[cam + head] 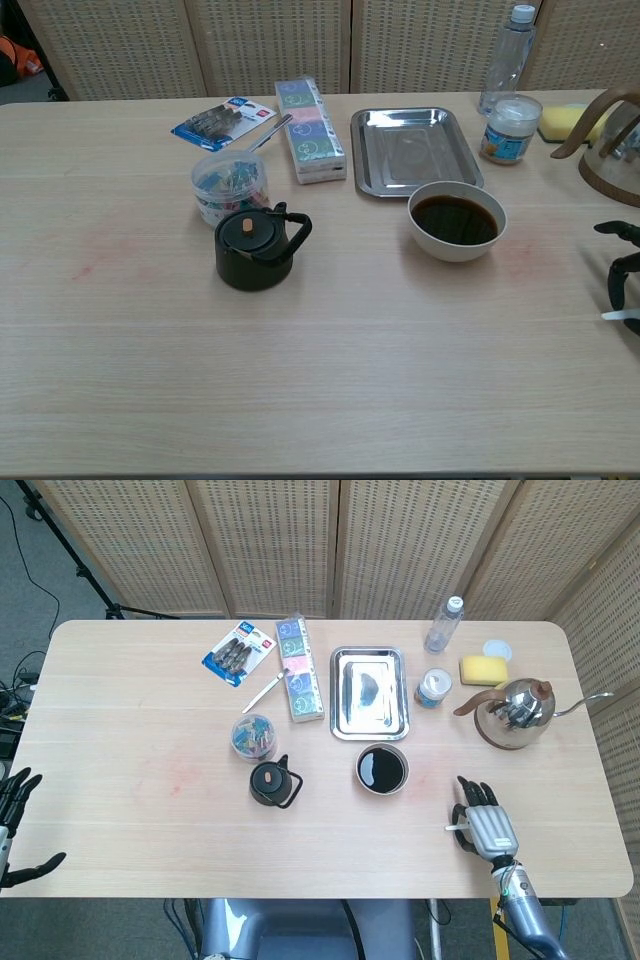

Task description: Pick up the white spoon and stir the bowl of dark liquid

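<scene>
My right hand [486, 825] lies palm-down at the desk's [130, 780] near right edge, dark fingers [478, 795] curled over the white spoon [455, 828], whose tip pokes out beside the hand; whether they actually pinch it I cannot tell. The bowl of dark liquid [383, 769] sits near, to the hand's upper left, just below the steel tray [369, 692] and beside the black teapot [272, 782]. My left hand [20, 825] hangs off the desk's far left edge, fingers spread around nothing.
</scene>
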